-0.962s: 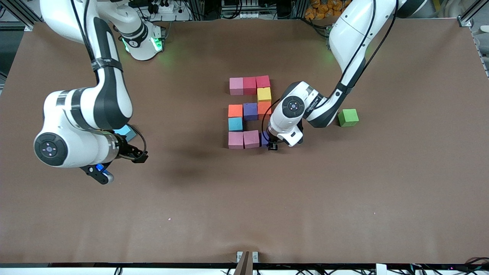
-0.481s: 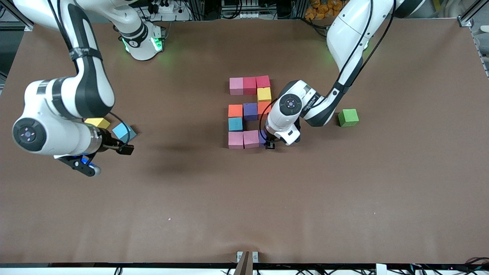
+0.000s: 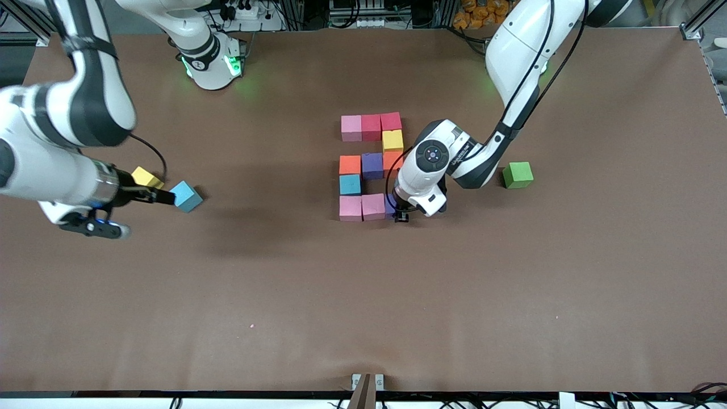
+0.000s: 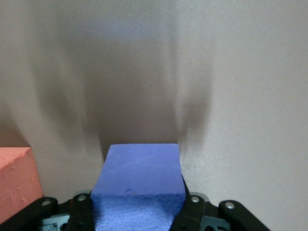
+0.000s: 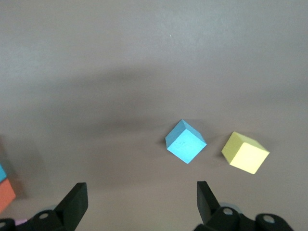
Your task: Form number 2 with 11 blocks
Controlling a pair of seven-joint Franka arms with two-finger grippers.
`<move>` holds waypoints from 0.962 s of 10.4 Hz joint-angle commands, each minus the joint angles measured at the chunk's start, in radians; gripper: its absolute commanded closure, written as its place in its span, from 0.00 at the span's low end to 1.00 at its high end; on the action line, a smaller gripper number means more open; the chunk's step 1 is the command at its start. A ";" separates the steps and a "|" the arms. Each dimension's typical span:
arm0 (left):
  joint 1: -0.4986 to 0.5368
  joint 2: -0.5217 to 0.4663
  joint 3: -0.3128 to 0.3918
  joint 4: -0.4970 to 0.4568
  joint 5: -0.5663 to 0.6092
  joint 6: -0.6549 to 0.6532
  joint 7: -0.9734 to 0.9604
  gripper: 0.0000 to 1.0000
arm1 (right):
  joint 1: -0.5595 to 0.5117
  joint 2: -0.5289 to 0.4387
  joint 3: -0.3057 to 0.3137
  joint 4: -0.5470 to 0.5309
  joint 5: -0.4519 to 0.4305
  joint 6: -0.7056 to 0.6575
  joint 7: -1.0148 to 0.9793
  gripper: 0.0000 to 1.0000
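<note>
Your left gripper (image 3: 404, 216) clamps the purple block (image 4: 140, 180) low at the number 2 (image 3: 371, 166)'s last empty corner, beside the pink block (image 3: 373, 206), completing it; your right gripper (image 5: 139, 198) draws away, open, over the surface (image 3: 363, 295).

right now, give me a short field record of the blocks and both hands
digit: ten blocks laid out as a 2, last corner being filled
left hand: shut on purple block, at the digit's nearest row beside a pink block
right hand: open, over bare table by two loose cubes
loose cubes: light blue cube, yellow cube, green cube
</note>
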 commanded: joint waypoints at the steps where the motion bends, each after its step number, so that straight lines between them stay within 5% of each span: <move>1: -0.010 0.017 0.007 0.025 -0.005 0.010 -0.016 0.54 | -0.022 -0.139 0.047 -0.063 -0.051 0.002 -0.092 0.00; 3: -0.010 0.019 0.008 0.025 -0.005 0.010 -0.013 0.41 | -0.022 -0.201 0.071 -0.060 -0.083 0.002 -0.129 0.00; 4: -0.010 0.017 0.008 0.025 -0.004 0.010 -0.010 0.14 | -0.019 -0.215 0.075 -0.054 -0.091 -0.005 -0.130 0.00; 5: -0.011 0.017 0.008 0.025 0.024 0.010 -0.009 0.00 | -0.014 -0.215 0.075 -0.022 -0.092 -0.049 -0.138 0.00; 8: -0.010 0.009 0.005 0.026 0.053 0.010 -0.010 0.00 | -0.025 -0.203 0.064 0.080 -0.092 -0.134 -0.222 0.00; 10: -0.002 0.000 0.004 0.026 0.052 0.010 -0.013 0.00 | -0.028 -0.177 0.003 0.183 -0.079 -0.181 -0.323 0.00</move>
